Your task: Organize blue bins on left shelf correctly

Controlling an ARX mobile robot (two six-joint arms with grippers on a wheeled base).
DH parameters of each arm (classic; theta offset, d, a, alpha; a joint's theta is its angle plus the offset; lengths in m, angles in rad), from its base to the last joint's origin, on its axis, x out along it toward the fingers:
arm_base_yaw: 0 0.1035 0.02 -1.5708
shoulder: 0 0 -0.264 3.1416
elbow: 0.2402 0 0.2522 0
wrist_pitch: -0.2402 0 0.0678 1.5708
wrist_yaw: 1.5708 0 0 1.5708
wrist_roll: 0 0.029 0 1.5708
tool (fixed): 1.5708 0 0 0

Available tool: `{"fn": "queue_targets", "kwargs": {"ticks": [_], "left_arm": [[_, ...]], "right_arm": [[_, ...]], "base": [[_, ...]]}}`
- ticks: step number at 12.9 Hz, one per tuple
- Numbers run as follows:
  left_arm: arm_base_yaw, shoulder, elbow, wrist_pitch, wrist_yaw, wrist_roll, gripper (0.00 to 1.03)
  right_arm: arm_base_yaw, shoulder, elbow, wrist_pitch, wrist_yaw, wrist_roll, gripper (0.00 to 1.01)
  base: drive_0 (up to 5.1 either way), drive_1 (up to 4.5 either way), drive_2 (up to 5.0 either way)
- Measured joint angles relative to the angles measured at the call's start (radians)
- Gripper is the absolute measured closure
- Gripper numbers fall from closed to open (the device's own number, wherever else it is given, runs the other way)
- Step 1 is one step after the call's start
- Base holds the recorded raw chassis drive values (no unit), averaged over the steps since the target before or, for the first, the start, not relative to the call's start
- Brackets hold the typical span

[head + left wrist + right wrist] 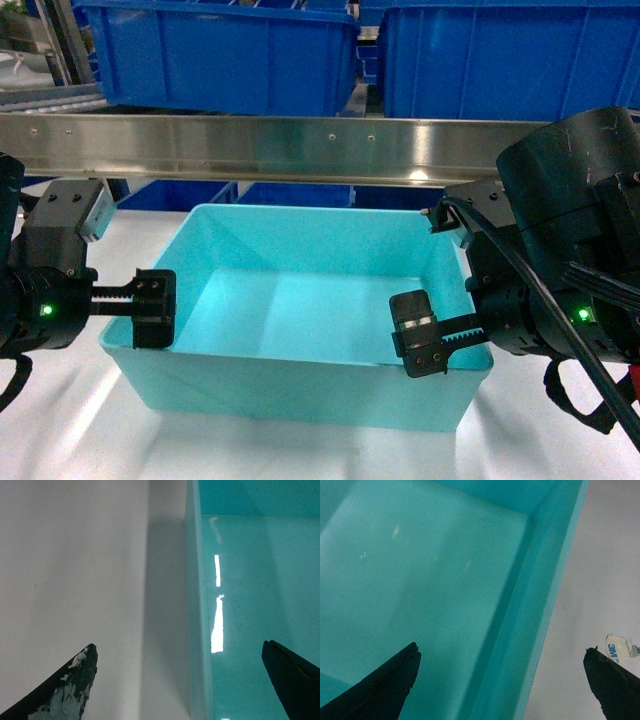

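The turquoise tub (300, 310) sits on the white tabletop (60, 430), just in front of the left shelf's steel rail (270, 148) and below the royal-blue crates (220, 50). The left gripper (150, 308) has its fingers (60, 695) spread, one outside the tub's left wall and one inside, with the thin rim between them and not yet pinched. The right gripper (430, 340) is likewise spread astride the right wall, its fingers (380, 690) clear of the plastic. A scrap of tape (620, 650) lies beside its outer finger. The tub looks empty, so light, but smooth, glossy and somewhat flexible; opposite walls just under the lip seem the surest hold.
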Motion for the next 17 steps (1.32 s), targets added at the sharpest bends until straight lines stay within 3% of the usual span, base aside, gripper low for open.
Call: {"fn": "queue_targets", "kwargs": {"ticks": [2, 4, 5, 6, 9, 10, 11, 13, 17], "left_arm": [[0.003, 0.035, 0.014, 0.016, -0.018, -0.002, 0.05], [0.003, 0.036, 0.013, 0.015, -0.019, 0.000, 0.05], [0.003, 0.037, 0.014, 0.015, -0.021, 0.001, 0.10], [0.003, 0.037, 0.014, 0.015, -0.021, 0.001, 0.21], [0.003, 0.037, 0.014, 0.015, -0.018, 0.001, 0.68], [0.001, 0.037, 0.014, 0.015, -0.010, 0.001, 0.88], [-0.005, 0.037, 0.013, 0.015, 0.003, -0.005, 1.02], [-0.007, 0.035, 0.011, 0.022, 0.004, -0.011, 1.01], [-0.045, -0.142, -0.014, -0.034, 0.002, -0.026, 1.01]], "right_arm": [[0.000, 0.024, 0.007, 0.035, 0.047, 0.008, 0.03], [0.000, 0.029, 0.011, 0.035, 0.053, 0.014, 0.03], [0.000, 0.029, 0.011, 0.035, 0.053, 0.016, 0.04], [0.000, 0.029, 0.011, 0.034, 0.053, 0.015, 0.14], [0.000, 0.029, 0.011, 0.031, 0.053, 0.015, 0.64], [0.000, 0.029, 0.011, 0.032, 0.049, 0.017, 0.84], [0.001, 0.030, 0.011, 0.037, 0.055, 0.050, 0.97], [-0.006, 0.018, -0.017, 0.080, 0.044, 0.095, 0.99], [-0.019, -0.192, -0.090, 0.055, 0.019, 0.099, 0.99]], "base": [[0.0, 0.00, 0.0], [0.0, 0.00, 0.0], [0.0, 0.00, 0.0], [0.0, 0.00, 0.0], [0.0, 0.00, 0.0], [0.0, 0.00, 0.0], [0.0, 0.00, 0.0], [0.0, 0.00, 0.0], [0.0, 0.00, 0.0]]}}
